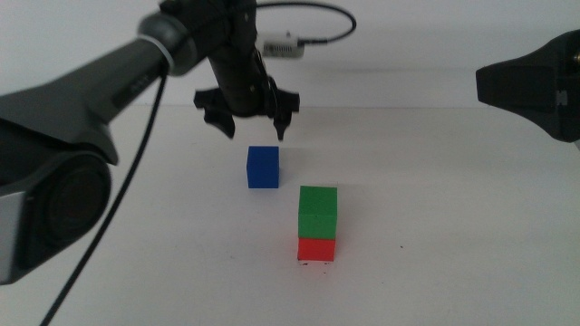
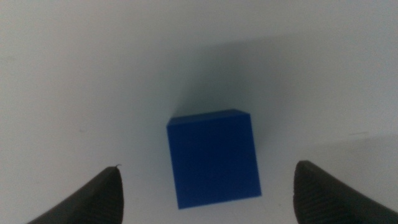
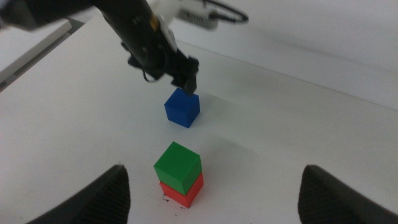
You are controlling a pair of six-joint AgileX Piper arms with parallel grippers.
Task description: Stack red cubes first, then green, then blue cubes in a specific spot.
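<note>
The green cube (image 1: 318, 211) sits on top of the red cube (image 1: 316, 249), which rests on the white table over faint black scribbles of the specific spot (image 1: 313, 263). The blue cube (image 1: 263, 167) stands alone on the table, behind and to the left of the stack. My left gripper (image 1: 253, 132) hovers open just above and behind the blue cube; in the left wrist view the blue cube (image 2: 213, 157) lies between the spread jaws, untouched. My right gripper (image 3: 211, 190) is open and empty, held high at the right, looking down on the green cube (image 3: 178, 163), red cube (image 3: 185, 193) and blue cube (image 3: 183, 107).
A white camera with a black cable (image 1: 283, 43) is mounted on the left arm's wrist. The right arm's dark body (image 1: 535, 81) hangs at the upper right. A small dark speck (image 1: 404, 246) marks the table right of the stack.
</note>
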